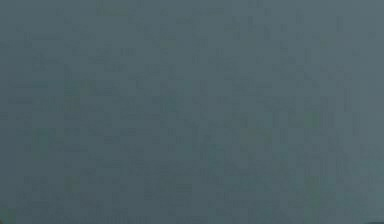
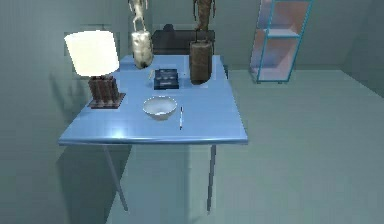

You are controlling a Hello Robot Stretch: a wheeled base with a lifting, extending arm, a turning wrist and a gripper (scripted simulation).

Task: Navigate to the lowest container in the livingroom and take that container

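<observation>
In the arm side view a pale shallow bowl [image 2: 159, 107] sits near the middle of a blue table [image 2: 220, 125]. A thin pen-like stick [image 2: 181, 119] lies just to its right. Behind the bowl lies a dark flat box or book [image 2: 166, 78]. A tall brown vase [image 2: 200, 62] stands at the table's far side, and a lighter statue-like figure [image 2: 139, 38] stands left of it. The forward view faces a plain grey-blue wall [image 1: 190, 110] at close range.
A table lamp with a white shade [image 2: 91, 53] on a dark base [image 2: 104, 93] stands at the table's left. A teal-framed shelf unit [image 2: 279, 40] stands against the far wall on the right. Bare floor [image 2: 310, 150] lies right of the table.
</observation>
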